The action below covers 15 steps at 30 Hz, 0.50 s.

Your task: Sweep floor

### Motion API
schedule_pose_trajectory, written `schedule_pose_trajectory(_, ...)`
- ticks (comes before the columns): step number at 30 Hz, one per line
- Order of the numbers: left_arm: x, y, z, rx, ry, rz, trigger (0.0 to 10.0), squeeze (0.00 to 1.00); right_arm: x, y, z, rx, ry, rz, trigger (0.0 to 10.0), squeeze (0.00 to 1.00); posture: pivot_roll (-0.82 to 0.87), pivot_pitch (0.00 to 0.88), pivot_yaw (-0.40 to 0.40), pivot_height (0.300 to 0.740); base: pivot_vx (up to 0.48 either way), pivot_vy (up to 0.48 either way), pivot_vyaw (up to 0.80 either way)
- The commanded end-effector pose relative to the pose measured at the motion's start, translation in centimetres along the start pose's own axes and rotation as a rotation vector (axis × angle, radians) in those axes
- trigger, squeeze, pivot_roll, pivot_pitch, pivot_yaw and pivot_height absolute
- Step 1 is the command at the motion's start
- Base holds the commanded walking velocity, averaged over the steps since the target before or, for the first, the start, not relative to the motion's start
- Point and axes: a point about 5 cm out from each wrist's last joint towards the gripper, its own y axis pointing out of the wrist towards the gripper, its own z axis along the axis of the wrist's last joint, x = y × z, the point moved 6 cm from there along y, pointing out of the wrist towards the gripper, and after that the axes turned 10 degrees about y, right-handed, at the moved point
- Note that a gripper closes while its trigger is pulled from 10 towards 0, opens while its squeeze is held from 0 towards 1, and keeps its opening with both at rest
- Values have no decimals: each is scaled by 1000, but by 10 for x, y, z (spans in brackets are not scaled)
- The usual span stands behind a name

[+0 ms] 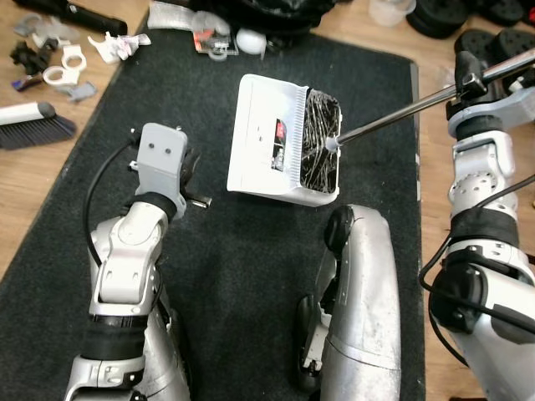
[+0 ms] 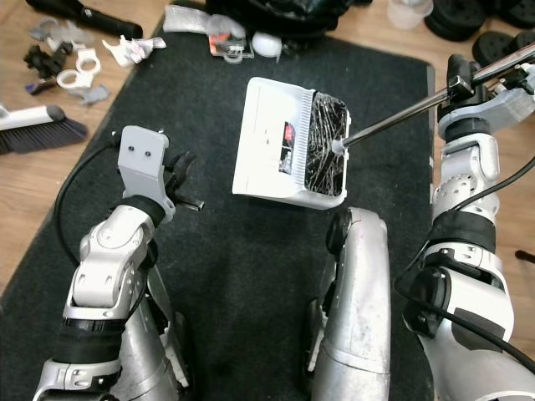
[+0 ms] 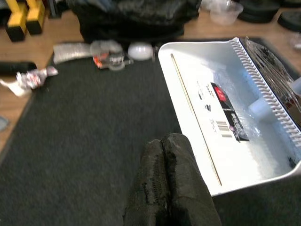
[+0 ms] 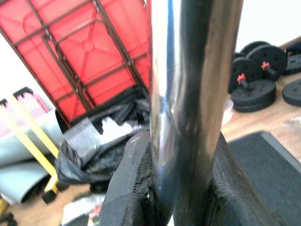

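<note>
A white dustpan (image 1: 263, 138) lies on the dark mat (image 1: 234, 276), and its black, film-covered part is at its right side. The dustpan's metal handle (image 1: 401, 107) slants up to the right into my right gripper (image 1: 468, 83), which is shut on it; in the right wrist view the black fingers (image 4: 129, 188) clamp the shiny handle (image 4: 188, 94). My left gripper (image 1: 194, 180) hovers low over the mat just left of the dustpan. Its fingers (image 3: 155, 183) are pressed together and empty, with the dustpan (image 3: 225, 108) beside them.
A hand brush (image 1: 33, 124) and white plastic parts (image 1: 67, 71) lie on the wood floor at left. Litter (image 1: 213, 42) and a black bag (image 1: 267, 17) sit at the mat's far edge. Weight plates (image 1: 468, 21) are at far right. My leg (image 1: 359, 301) stands below the dustpan.
</note>
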Motion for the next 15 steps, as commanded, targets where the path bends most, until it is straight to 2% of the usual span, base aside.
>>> schedule_pose_trajectory(1,-3,0,-3,-8,-6,31,10000,0,-8,5,38,125,23,30,10000,0,-162,121,-137,395,0,0,0)
schedule_pose_trajectory(9,-16,4,-9,-21,-34,84,10000,0,-8,7,37,120,33,26,10000,0,-144,91,-142,430,0,0,0)
schedule_pose_trajectory(15,-17,4,-11,-25,-42,92,10000,0,-8,7,32,110,35,26,10000,0,-138,84,-143,445,0,0,0)
